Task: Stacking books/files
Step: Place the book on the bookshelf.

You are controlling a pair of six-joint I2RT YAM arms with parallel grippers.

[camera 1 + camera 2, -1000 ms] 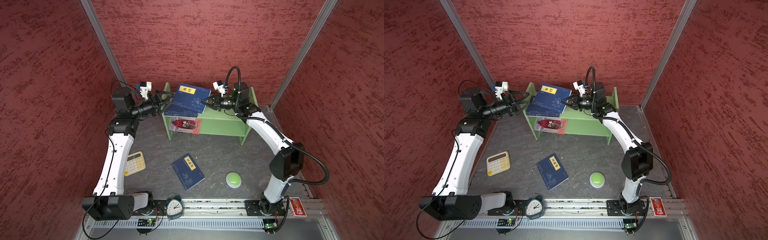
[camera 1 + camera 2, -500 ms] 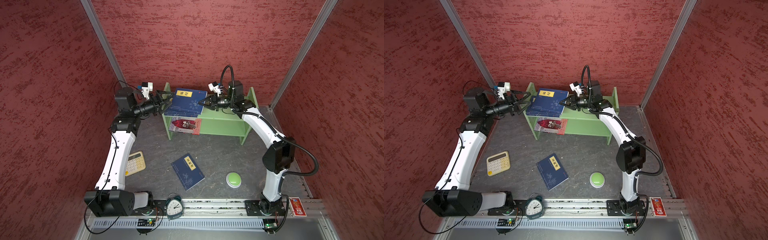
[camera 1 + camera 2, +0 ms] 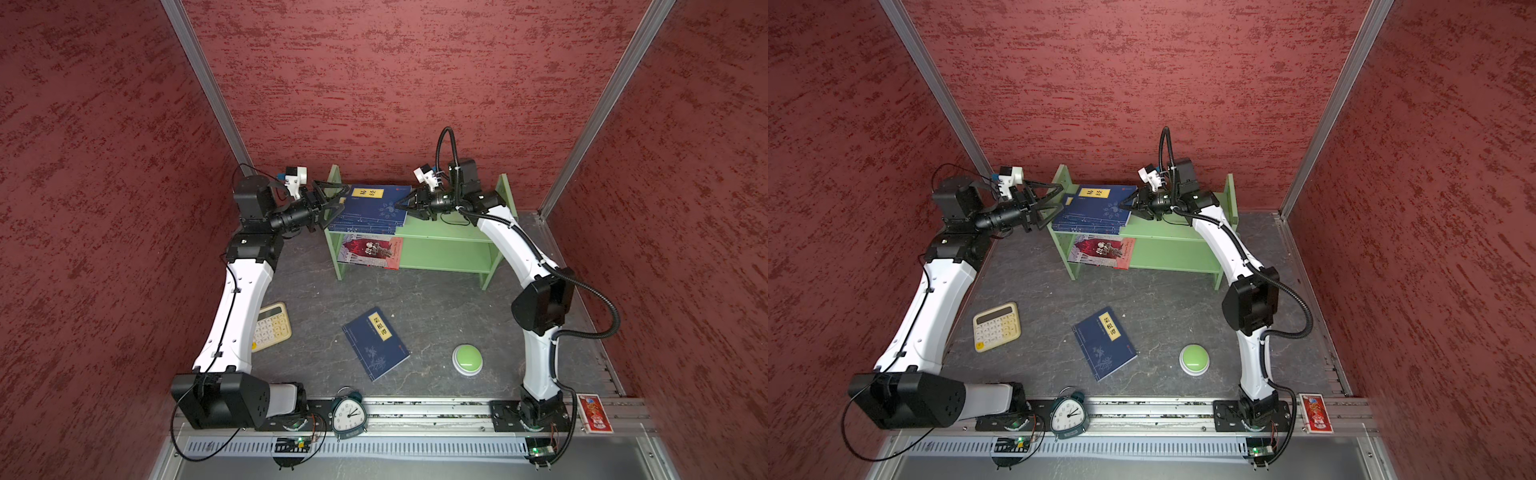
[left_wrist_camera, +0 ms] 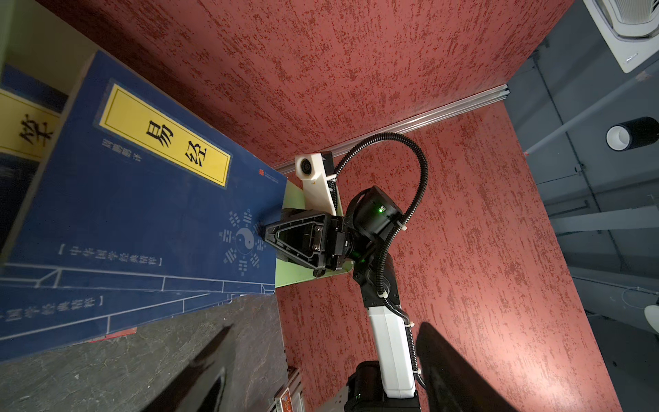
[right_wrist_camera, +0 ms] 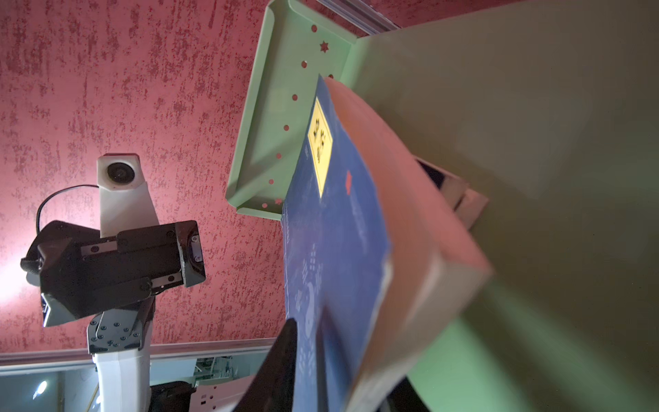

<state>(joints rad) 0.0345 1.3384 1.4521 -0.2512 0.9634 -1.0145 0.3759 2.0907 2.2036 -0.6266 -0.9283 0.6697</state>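
Note:
On the green shelf's (image 3: 451,235) top board lies a stack of navy books (image 3: 361,224). The uppermost one (image 3: 376,203) has a yellow title label (image 4: 164,135). My right gripper (image 3: 397,204) is at that book's right edge with its jaws a little apart, and the book's edge (image 5: 331,249) still lies between its fingers. My left gripper (image 3: 337,201) hangs open just off the stack's left end and holds nothing. A red-and-white book (image 3: 370,251) lies on the lower shelf. Another navy book (image 3: 376,343) lies on the floor.
A cream calculator (image 3: 272,326) lies by the left arm. A green button (image 3: 467,359) sits at the front right, an alarm clock (image 3: 349,413) stands on the front rail, and a red packet (image 3: 594,413) is at the far right. Red walls close in on three sides.
The right gripper has carried the top navy book leftward and laid it flatter on the stack, then parted its jaws. The left gripper has stayed open beside the shelf.

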